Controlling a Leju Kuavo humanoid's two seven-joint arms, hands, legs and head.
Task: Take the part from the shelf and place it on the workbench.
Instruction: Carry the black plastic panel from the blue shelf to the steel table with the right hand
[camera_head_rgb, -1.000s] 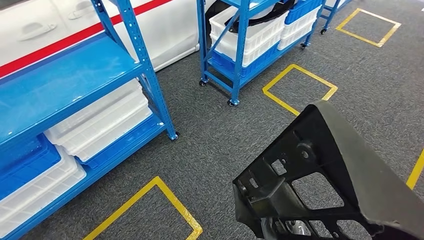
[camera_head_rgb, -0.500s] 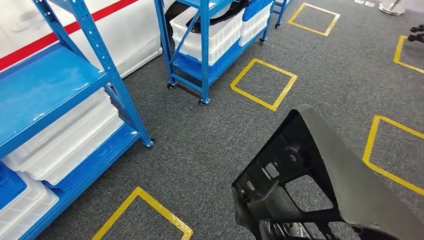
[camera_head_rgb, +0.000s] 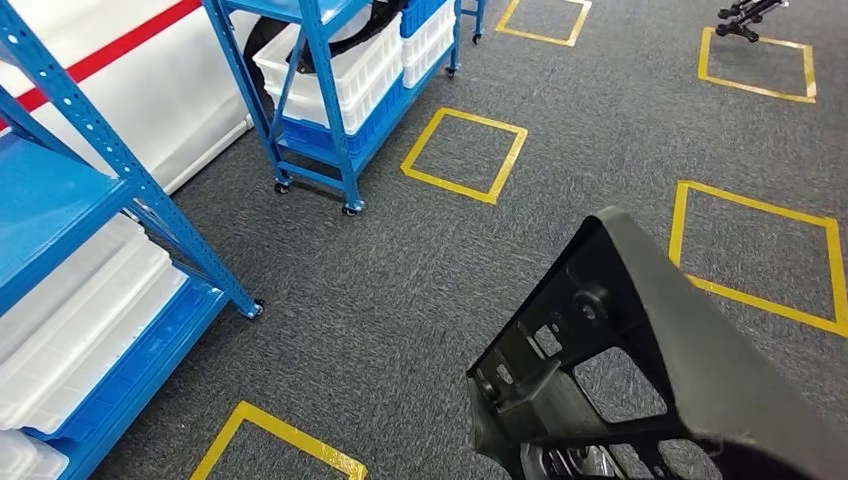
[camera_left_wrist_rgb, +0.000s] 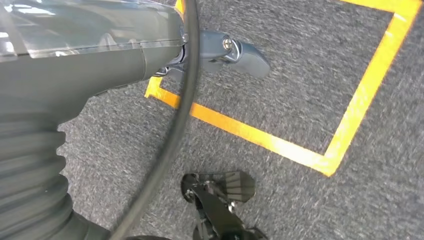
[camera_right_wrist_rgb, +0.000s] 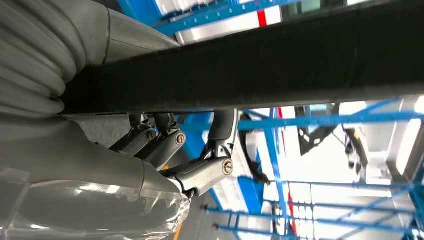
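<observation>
A large black plastic part (camera_head_rgb: 640, 360) with a ribbed, cut-out frame and a smooth curved outer face fills the lower right of the head view, held up above the carpet. In the right wrist view my right hand (camera_right_wrist_rgb: 170, 145) grips it, dark fingers curled round the part's long black edge (camera_right_wrist_rgb: 250, 65). My left hand (camera_left_wrist_rgb: 235, 50) hangs over the floor in the left wrist view, its grey thumb sticking out with nothing in it.
Blue shelving (camera_head_rgb: 120, 170) with white bins stands at the left. A wheeled blue rack (camera_head_rgb: 340, 70) with white and blue bins stands farther back. Yellow taped squares (camera_head_rgb: 462, 150) mark the grey carpet. A white car with a red stripe (camera_head_rgb: 130, 90) lies behind.
The camera has swung to the right: shelves and floor squares have slid left in the picture. The black part stays at the same place in view, still held.
</observation>
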